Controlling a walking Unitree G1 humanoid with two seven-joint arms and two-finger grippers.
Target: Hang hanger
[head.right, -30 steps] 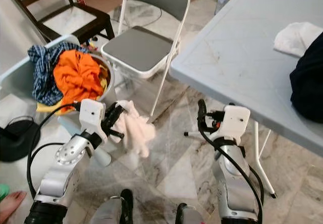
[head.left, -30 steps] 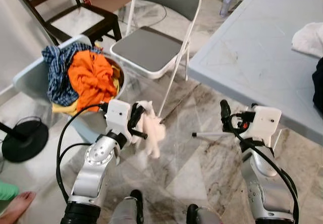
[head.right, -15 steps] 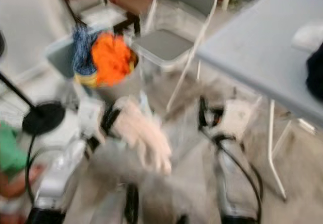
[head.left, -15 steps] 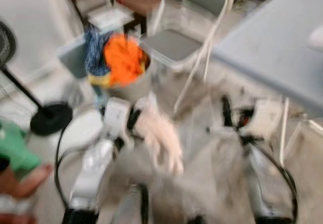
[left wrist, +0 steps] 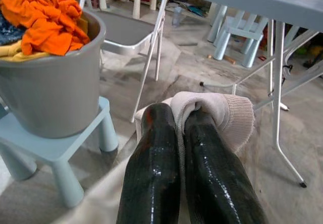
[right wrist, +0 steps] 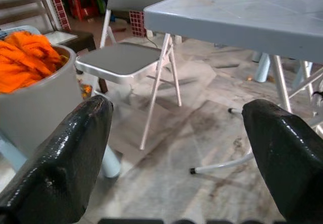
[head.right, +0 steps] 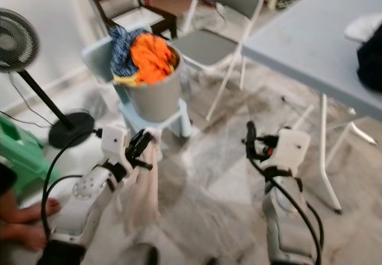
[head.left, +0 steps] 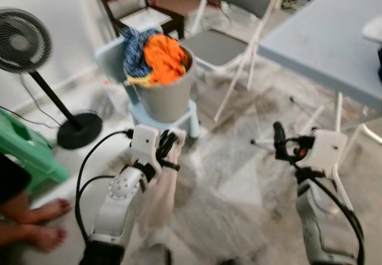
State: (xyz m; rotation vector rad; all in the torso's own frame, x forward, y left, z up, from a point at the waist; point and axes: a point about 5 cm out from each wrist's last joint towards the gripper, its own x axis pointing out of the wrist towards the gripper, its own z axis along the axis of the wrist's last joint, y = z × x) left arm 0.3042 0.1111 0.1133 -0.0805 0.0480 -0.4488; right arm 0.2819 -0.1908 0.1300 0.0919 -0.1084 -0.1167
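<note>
My left gripper (head.left: 169, 147) is shut on a pale cream garment (head.left: 160, 193) that hangs limp below it over the marble floor. In the left wrist view the two black fingers (left wrist: 151, 168) pinch a knitted cuff of the garment (left wrist: 222, 115). My right gripper (head.left: 278, 141) is held out at mid height to the right, its fingers (right wrist: 65, 153) wide open with nothing between them. No hanger can be made out.
A grey bucket (head.left: 164, 95) heaped with orange and blue laundry stands on a light blue stool (head.left: 179, 125) ahead. A grey folding chair (head.left: 230, 41) is behind it. A blue-grey table (head.left: 334, 44) is on the right. A standing fan (head.left: 27, 44), a green stool (head.left: 24, 151) and a person's bare feet (head.left: 39, 220) are on the left.
The camera has pulled back and turned left, bringing the fan, the green stool and the feet into view. The garment hangs straight down from my left gripper instead of bunched beside it.
</note>
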